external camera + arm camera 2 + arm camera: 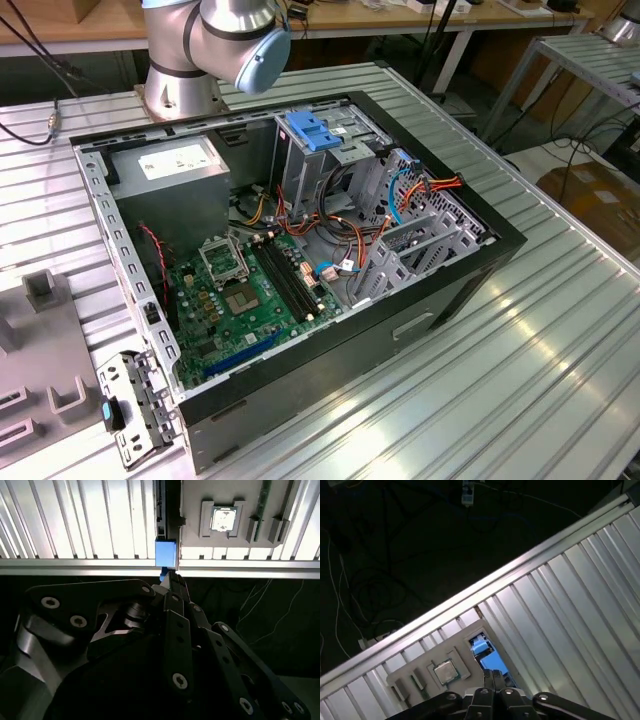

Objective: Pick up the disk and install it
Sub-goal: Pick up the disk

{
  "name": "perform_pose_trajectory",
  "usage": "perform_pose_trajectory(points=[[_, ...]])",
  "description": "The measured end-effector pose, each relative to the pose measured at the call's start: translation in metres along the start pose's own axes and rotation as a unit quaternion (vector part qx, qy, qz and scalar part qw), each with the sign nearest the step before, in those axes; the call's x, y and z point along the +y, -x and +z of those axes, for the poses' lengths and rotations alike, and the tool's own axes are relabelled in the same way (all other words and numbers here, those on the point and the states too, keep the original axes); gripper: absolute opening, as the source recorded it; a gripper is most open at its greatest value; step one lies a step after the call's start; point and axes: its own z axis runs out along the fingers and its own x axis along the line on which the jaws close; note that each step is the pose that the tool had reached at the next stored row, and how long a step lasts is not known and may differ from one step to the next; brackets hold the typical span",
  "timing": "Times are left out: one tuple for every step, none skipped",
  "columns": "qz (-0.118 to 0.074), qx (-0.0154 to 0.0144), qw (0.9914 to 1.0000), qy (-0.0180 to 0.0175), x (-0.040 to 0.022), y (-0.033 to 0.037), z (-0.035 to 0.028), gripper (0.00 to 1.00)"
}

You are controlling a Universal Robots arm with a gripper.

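**Ribbed metal table and its load**

Silver ribbed table (520, 340). An open black computer case (400, 330) sits mid-table. The arm base (180, 95) stands just behind the case. A grey holder tray (40, 340) lies at the exterior view's left, near the case. A black cable (25, 130) trails beside the base. In the second wrist view the tray (192, 510) lies close to the table's edge rail (75, 565).

End effector (169, 578) — fingers (173, 615) pinched together — extends from the wrist.
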Motion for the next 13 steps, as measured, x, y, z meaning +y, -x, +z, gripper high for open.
perform_pose_trajectory(points=[[-0.008, 0.0005, 0.99996, 0.0002, 0.0, 0.0, 0.0, 0.11], [-0.017, 0.001, 0.99985, 0.0003, 0.0, 0.0, 0.0, 0.11], [-0.03, 0.0018, 0.99955, 0.0006, 0.0, 0.0, 0.0, 0.11], [-0.038, 0.0023, 0.99926, 0.0007, 0.0, 0.0, 0.0, 0.11], [-0.046, 0.0028, 0.99894, 0.0009, 0.0, 0.0, 0.0, 0.11], [-0.054, 0.0033, 0.99854, 0.001, 0.0, 0.0, 0.0, 0.11], [-0.062, 0.0038, 0.99808, 0.0012, 0.0, 0.0, 0.0, 0.11], [-0.069, 0.0043, 0.99758, 0.0013, 0.0, 0.0, 0.0, 0.11], [-0.076, 0.0048, 0.99706, 0.0015, 0.0, 0.0, 0.0, 0.11], [-0.086, 0.0054, 0.99624, 0.0016, 0.0, 0.0, 0.0001, 0.11], [-0.096, 0.0059, 0.99539, 0.0018, 0.0, 0.0, 0.0001, 0.11], [-0.111, 0.0069, 0.99375, 0.0021, 0.0, 0.0, 0.0003, 0.11], [-0.127, 0.0079, 0.99187, 0.0023, -0.0001, 0.0, 0.0008, 0.11]])
